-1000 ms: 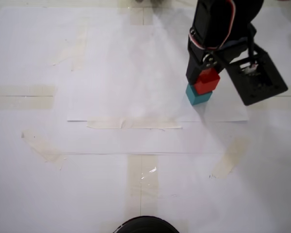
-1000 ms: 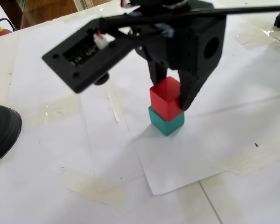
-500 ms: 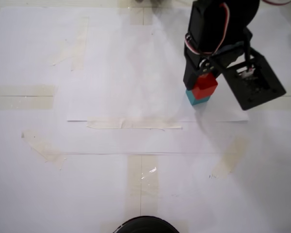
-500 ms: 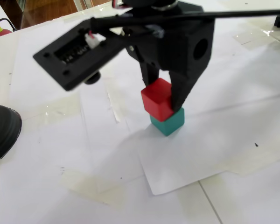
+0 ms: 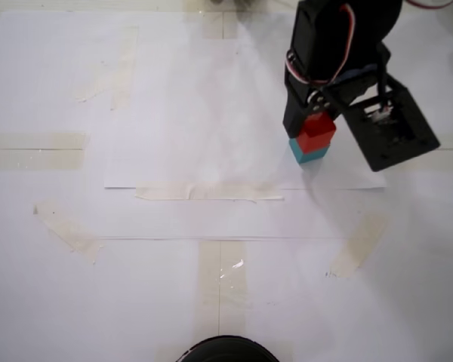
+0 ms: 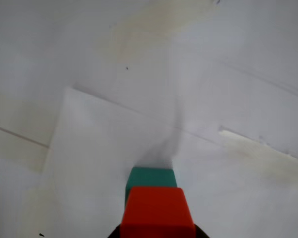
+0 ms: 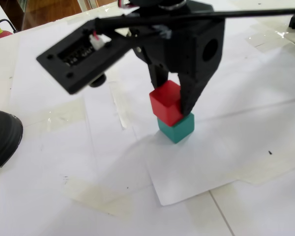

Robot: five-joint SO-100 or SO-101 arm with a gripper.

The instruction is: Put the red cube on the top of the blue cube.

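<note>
Between the two black fingers of the end effector (image 7: 173,105) sits the red cube (image 7: 166,103), gripped on opposite sides, one finger behind it on its left and the other pressed against its right face as a fixed view shows. Directly beneath the end effector, and beneath the red cube, stands the blue cube (image 7: 177,128), resting on a white paper sheet (image 7: 221,142) taped to the tabletop (image 7: 34,196). The red cube's underside touches the blue cube's top, though it sits slightly turned and shifted to the left of it in that view. In a fixed view from above, the red cube (image 5: 315,133) covers most of the blue cube (image 5: 309,154), with the end effector (image 5: 314,121) closed on it. In the wrist view, the red cube (image 6: 158,212) fills the bottom edge, with the blue cube (image 6: 151,178) showing just beyond it.
</note>
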